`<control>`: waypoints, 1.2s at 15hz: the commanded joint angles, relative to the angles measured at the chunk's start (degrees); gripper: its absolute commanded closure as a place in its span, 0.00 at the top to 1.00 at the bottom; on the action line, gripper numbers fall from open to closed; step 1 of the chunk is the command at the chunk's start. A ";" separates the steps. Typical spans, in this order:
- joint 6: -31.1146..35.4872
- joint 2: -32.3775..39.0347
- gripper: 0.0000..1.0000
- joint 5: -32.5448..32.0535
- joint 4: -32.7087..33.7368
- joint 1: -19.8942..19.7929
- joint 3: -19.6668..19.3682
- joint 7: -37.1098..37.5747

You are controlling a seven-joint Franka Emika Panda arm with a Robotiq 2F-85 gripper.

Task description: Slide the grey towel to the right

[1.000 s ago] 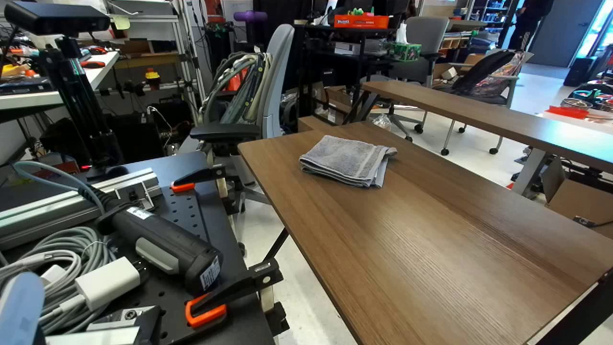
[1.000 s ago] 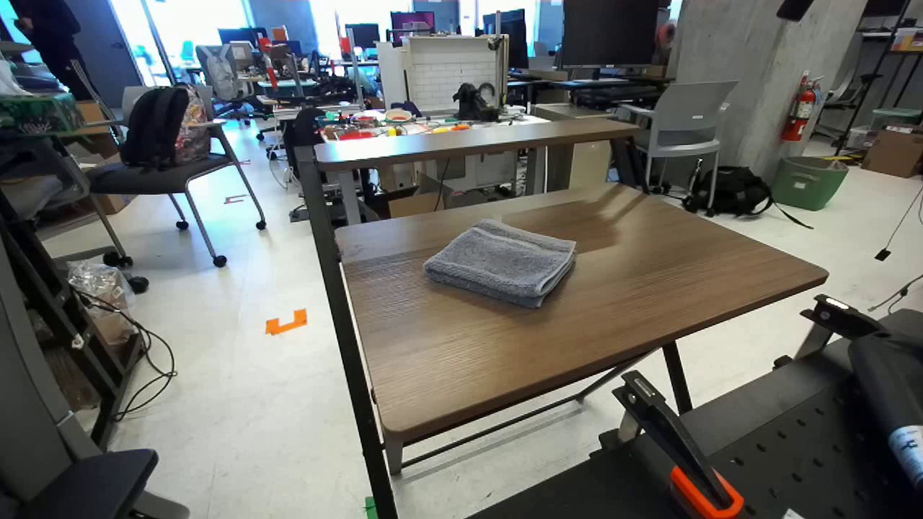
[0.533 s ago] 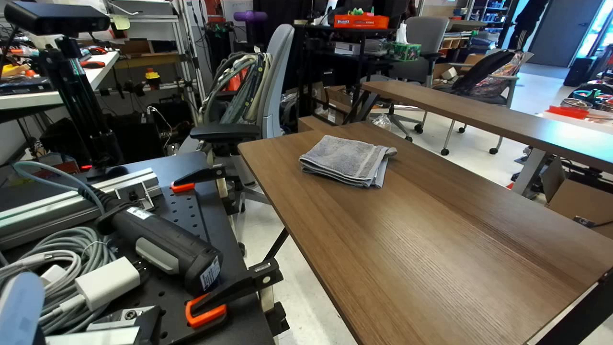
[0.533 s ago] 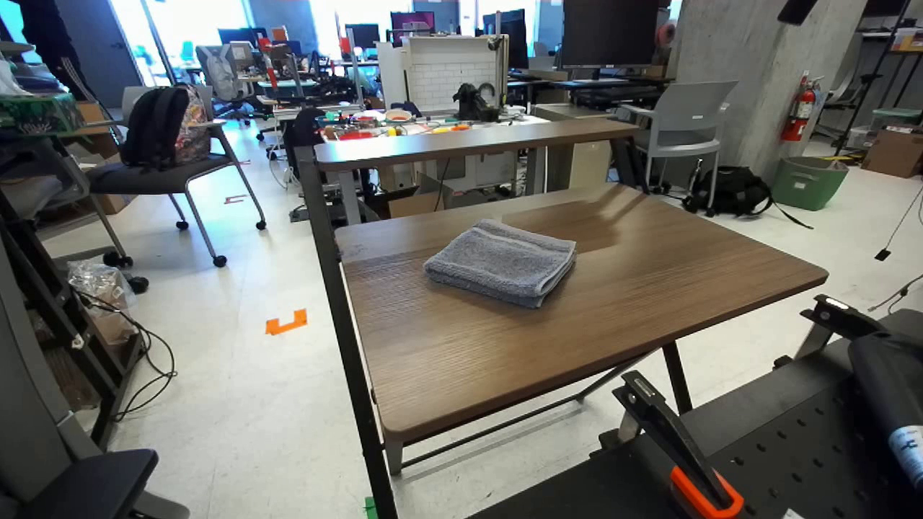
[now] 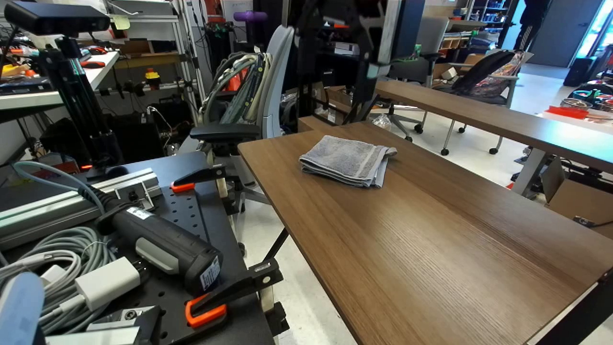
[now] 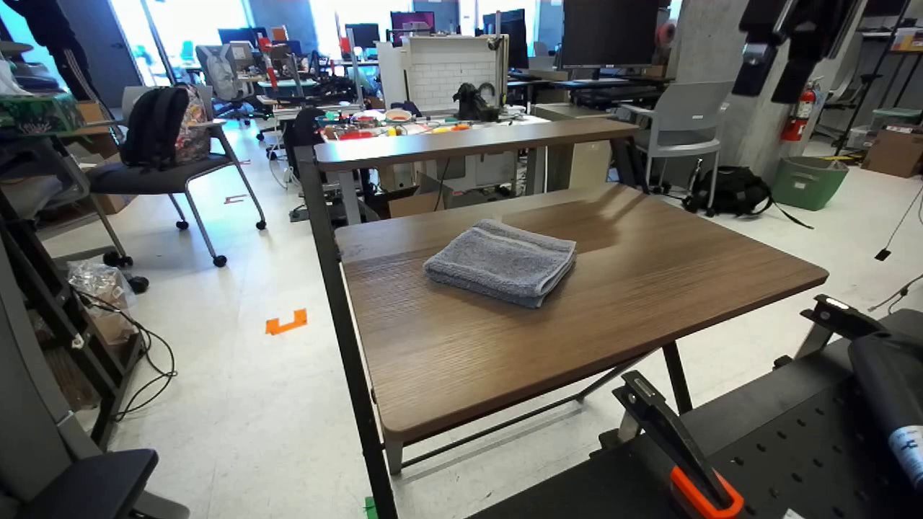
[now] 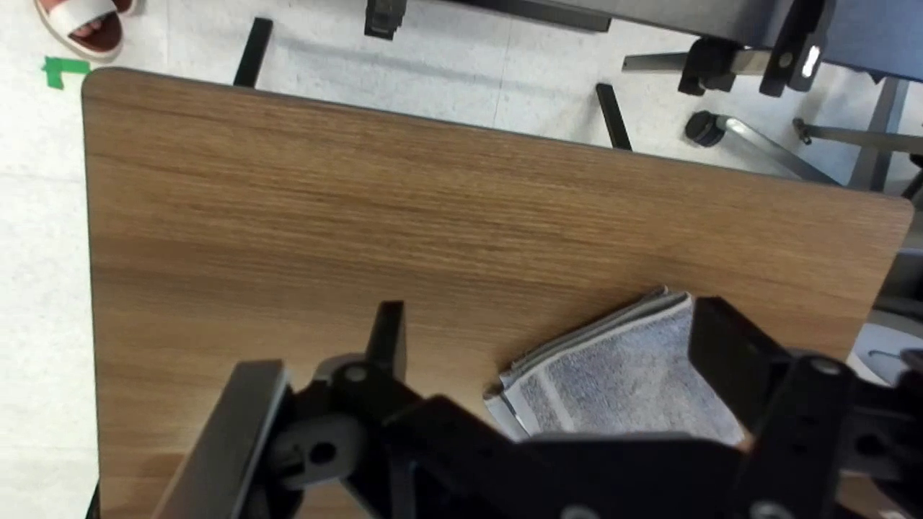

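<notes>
Gripper (image 7: 550, 326) coming into both exterior views; jaws standing wide apart, grasping nothing. You're likely approaching grey towel (image 7: 627, 382); next move needing descent onto it.

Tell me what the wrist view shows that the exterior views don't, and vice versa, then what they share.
Only the wrist view shows a sandalled foot, near its upper left corner. Only exterior views show a dark backpack, a red fire extinguisher and a white power adapter; of these, just the backpack appears in both exterior views. All views share the folded grey towel lying on the wooden tabletop, and the jaws, which stand open.
</notes>
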 commanded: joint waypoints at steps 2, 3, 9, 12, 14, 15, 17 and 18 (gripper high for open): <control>0.47 9.67 1.00 -7.65 2.67 -1.36 4.33 8.58; 0.72 12.05 1.00 -9.38 3.38 -1.20 4.98 10.54; 0.22 24.36 1.00 -16.59 9.86 0.35 8.03 20.15; 0.60 28.98 1.00 -18.56 13.12 1.53 9.19 22.74; 2.14 31.36 1.00 -20.37 14.68 2.86 9.66 24.40; 3.80 32.24 1.00 -21.87 15.20 3.69 9.69 25.36; 9.04 33.56 1.00 -25.27 15.61 5.49 9.10 27.54; 11.70 34.17 1.00 -26.83 15.78 6.35 8.75 28.62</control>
